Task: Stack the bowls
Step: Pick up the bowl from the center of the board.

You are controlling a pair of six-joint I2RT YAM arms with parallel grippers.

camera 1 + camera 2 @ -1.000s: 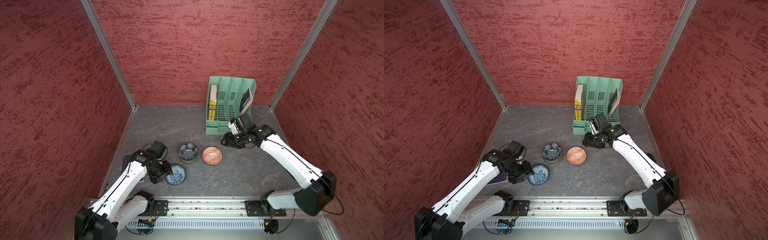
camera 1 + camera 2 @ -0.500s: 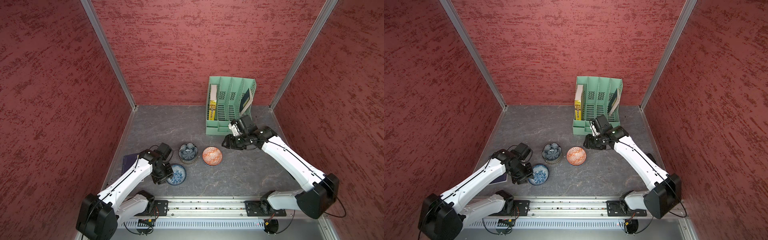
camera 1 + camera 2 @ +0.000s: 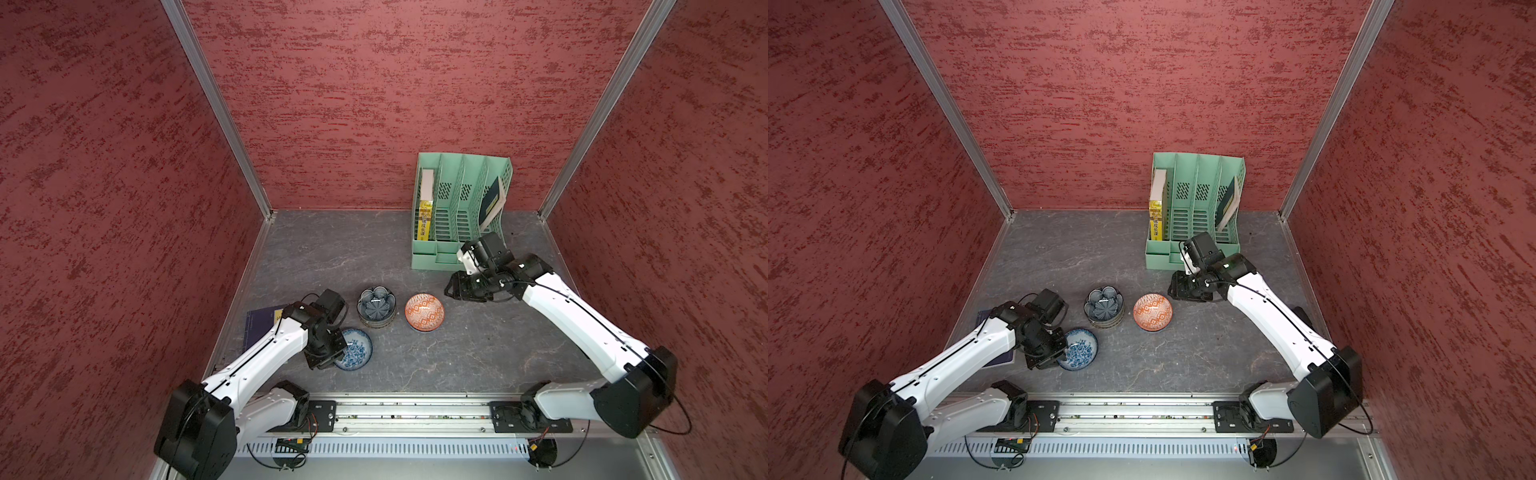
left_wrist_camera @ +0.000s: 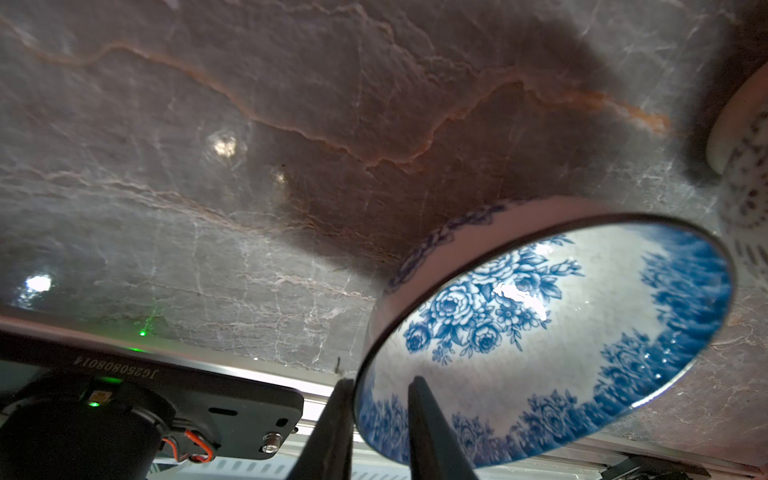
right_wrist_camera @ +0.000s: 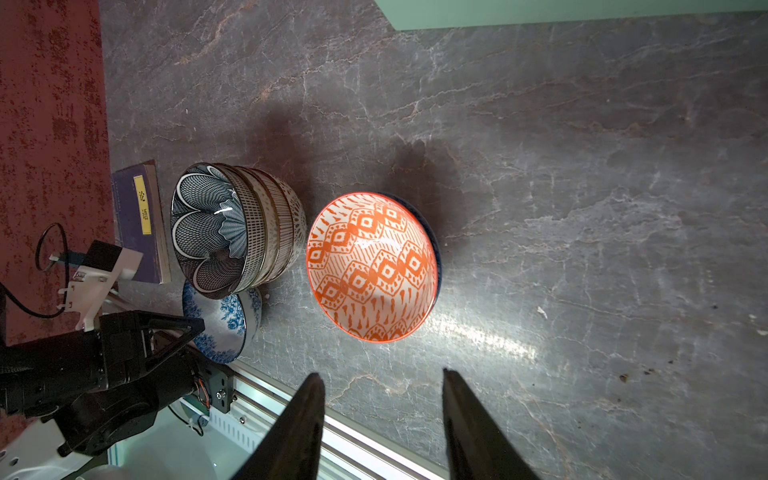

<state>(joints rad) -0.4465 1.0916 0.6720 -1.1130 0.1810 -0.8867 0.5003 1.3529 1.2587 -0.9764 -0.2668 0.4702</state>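
Observation:
A blue-white floral bowl (image 3: 356, 350) (image 3: 1082, 348) lies near the front left. My left gripper (image 4: 380, 380) is closing around its rim (image 4: 540, 332), one finger inside and one outside, and the bowl still rests on the table. Behind it stands a stack of bowls topped by a dark flower-shaped bowl (image 3: 376, 307) (image 5: 216, 228). To the right of the stack is an orange geometric bowl (image 3: 424, 311) (image 5: 370, 266). My right gripper (image 3: 451, 289) (image 5: 380, 372) hangs open just right of the orange bowl, with nothing between its fingers.
A mint-green file rack (image 3: 457, 216) with books stands at the back right, close behind my right wrist. A purple book (image 3: 262, 328) lies flat at the left wall, under my left arm. A metal rail (image 3: 395, 411) runs along the front edge.
My left gripper has come down over the blue-white bowl's rim and partly closed, and the arm has drawn in over it. The right gripper has moved slightly toward the orange bowl.

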